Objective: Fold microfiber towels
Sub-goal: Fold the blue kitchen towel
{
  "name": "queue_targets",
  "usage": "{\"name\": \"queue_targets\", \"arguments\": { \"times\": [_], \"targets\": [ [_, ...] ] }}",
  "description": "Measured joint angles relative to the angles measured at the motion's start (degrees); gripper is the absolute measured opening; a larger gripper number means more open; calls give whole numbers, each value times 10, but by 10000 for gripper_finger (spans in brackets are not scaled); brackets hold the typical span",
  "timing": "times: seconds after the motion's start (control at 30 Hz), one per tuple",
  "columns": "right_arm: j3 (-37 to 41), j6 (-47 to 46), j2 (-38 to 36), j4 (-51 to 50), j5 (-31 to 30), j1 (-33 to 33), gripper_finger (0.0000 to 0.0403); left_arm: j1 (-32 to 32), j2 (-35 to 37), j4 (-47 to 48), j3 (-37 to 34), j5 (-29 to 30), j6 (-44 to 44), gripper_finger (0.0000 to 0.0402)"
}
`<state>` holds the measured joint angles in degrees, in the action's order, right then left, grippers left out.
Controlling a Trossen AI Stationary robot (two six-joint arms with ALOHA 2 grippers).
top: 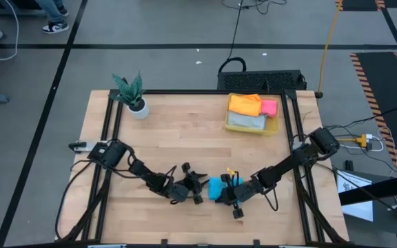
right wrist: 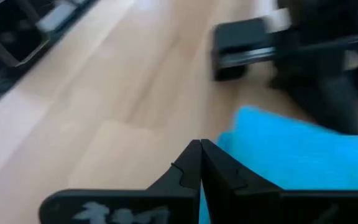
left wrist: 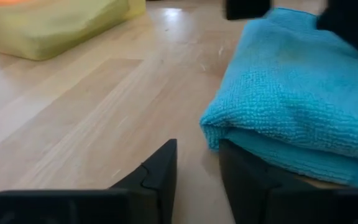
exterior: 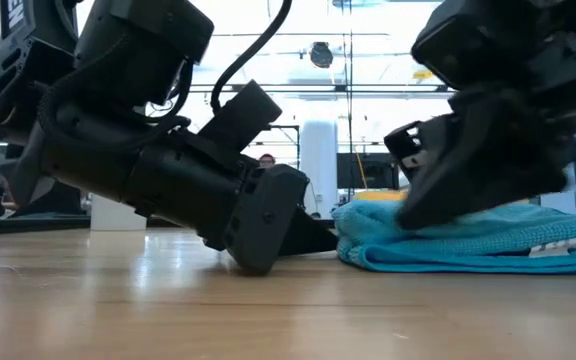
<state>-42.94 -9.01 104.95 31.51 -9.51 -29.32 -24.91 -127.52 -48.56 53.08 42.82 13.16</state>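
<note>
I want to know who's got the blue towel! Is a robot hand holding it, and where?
Neither visibly grips the blue towel. The left gripper is open beside its folded edge; the right gripper is shut, resting on top.

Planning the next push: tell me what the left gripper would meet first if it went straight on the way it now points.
Probably the folded blue towel. The left gripper sits low on the table, its near edge just ahead of one finger; the other finger faces bare wood. Depth is hard to judge.

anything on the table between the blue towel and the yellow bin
Nothing: bare wood lies between the blue towel and the yellow bin in the high view; the left wrist view shows the same.
</note>
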Motion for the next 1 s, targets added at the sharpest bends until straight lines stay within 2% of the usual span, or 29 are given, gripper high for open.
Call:
{"name": "queue_targets", "arguments": {
  "times": [0.07, 0.27, 0.33, 0.57, 0.8, 1.0],
  "targets": [
    [0, 5, 0, -2, 22, -1, 0, 0, 0, 0, 0, 6, 0, 102],
    [0, 31, -6, -3, 22, -13, 0, -2, 0, 3, 0, 7, 1, 16],
    [0, 43, -18, -1, 19, -22, 0, -5, 0, 2, 0, 8, -4, 7],
    [0, 51, -39, 3, -95, -38, 0, -12, 0, -2, 0, -1, -15, 18],
    [10, 11, -39, 8, -100, -21, 0, 16, 1, -1, 0, -80, 24, 26],
    [20, -13, -31, 11, -87, -3, 0, 37, 2, -5, 0, -114, 25, 94]
  ]
}}
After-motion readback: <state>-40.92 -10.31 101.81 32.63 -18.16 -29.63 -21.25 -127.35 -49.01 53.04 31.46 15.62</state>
